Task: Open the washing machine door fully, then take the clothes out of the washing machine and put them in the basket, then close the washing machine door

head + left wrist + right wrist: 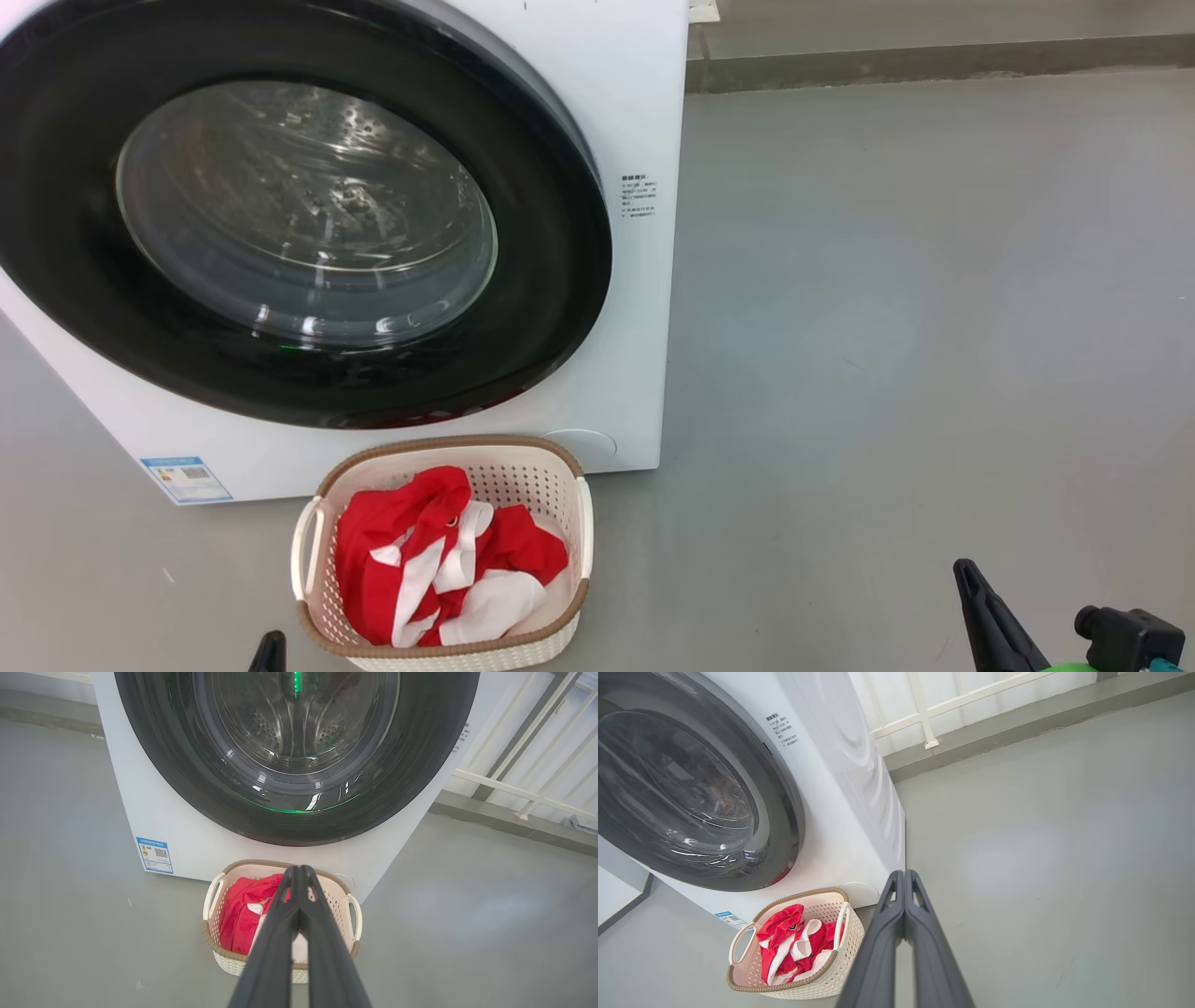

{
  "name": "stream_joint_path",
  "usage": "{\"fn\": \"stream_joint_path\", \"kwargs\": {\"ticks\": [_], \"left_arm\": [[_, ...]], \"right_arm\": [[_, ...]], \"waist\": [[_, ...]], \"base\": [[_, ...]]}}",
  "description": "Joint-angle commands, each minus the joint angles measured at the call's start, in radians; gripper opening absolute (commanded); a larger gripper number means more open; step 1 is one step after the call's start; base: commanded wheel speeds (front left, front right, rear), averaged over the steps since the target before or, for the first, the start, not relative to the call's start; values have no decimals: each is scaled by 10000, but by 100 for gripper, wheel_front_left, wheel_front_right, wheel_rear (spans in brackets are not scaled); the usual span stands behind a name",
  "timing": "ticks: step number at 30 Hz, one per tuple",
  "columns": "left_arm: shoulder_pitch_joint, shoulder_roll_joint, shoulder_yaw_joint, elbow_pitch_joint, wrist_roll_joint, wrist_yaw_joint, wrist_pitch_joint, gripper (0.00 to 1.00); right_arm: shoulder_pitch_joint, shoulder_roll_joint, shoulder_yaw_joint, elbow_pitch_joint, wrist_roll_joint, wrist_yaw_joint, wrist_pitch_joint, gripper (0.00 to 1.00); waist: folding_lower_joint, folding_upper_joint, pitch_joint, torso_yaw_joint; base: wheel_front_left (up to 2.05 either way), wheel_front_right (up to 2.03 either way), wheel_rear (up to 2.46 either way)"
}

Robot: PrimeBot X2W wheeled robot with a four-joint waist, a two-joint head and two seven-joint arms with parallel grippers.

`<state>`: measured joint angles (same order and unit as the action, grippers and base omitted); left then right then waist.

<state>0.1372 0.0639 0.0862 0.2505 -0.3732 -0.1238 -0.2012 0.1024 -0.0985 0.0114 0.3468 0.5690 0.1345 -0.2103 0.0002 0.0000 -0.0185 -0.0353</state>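
My left jaws and right jaws are both pinched shut, tip to tip, holding nothing.

I see the large round door with its wide glossy black rim and bulging clear glass (pixel 308 215) lying flush against the big white boxy front-loading washing machine (pixel 644 112). At the door's 6 o'clock, the small cream perforated plastic basket with a brown woven-look rim (pixel 439 443) stands on the grey floor (pixel 887 327), just in front of the machine. The bright red-and-white fabric clothes (pixel 429 551) lie bundled inside it. A small blue label sticker (pixel 187 479) sits at the door's 7 o'clock.
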Motion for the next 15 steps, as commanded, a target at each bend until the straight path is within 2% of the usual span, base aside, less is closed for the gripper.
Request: {"fn": "stream_joint_path", "kwargs": {"ticks": [1,15], "left_arm": [[-395,85,63,-202,-257,-11,58,0],[-661,56,87,-183,-1829,-19,455,0]], "right_arm": [[-281,-117,-86,-285,256,-5,59,0],[-518,-43,-234,-379,1576,-10,468,0]], "waist": [[-1,0,2,4],[-1,0,30,49]], "base": [[0,0,0],[0,0,0]]}}
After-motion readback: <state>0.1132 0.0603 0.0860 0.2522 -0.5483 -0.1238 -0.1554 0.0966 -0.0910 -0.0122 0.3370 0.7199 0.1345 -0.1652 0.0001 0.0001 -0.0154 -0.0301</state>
